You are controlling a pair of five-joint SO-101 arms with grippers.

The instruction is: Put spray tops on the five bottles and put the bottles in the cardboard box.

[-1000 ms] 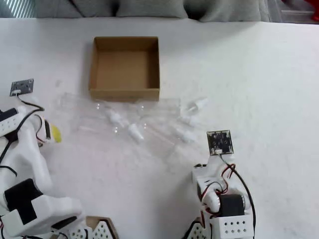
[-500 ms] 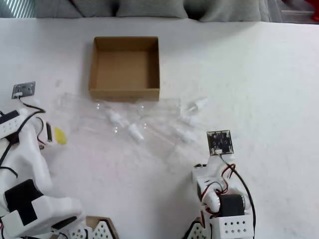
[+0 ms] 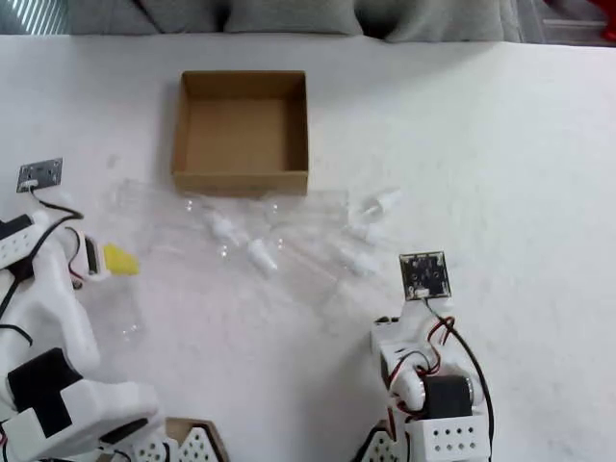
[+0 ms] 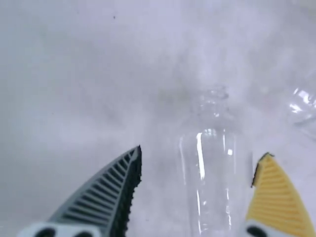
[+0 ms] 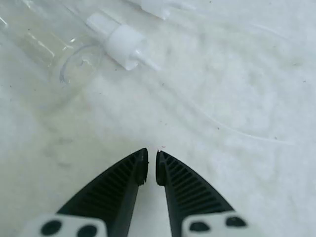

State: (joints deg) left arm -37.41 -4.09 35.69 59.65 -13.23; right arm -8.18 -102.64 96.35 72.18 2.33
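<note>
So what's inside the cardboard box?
Only its bare brown floor shows inside the cardboard box. The front wall hides a thin strip of floor. The bottles lie outside on the table.

A clear bottle (image 4: 210, 173) sits inside the wide-open left end effector (image 4: 202, 152).

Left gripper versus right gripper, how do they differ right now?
The left gripper is open; the right gripper is shut. The left gripper frames a clear bottle between its fingers; the right gripper holds nothing. The left gripper has one yellow finger, the right gripper two dark ones. Both have ridged fingers.
</note>
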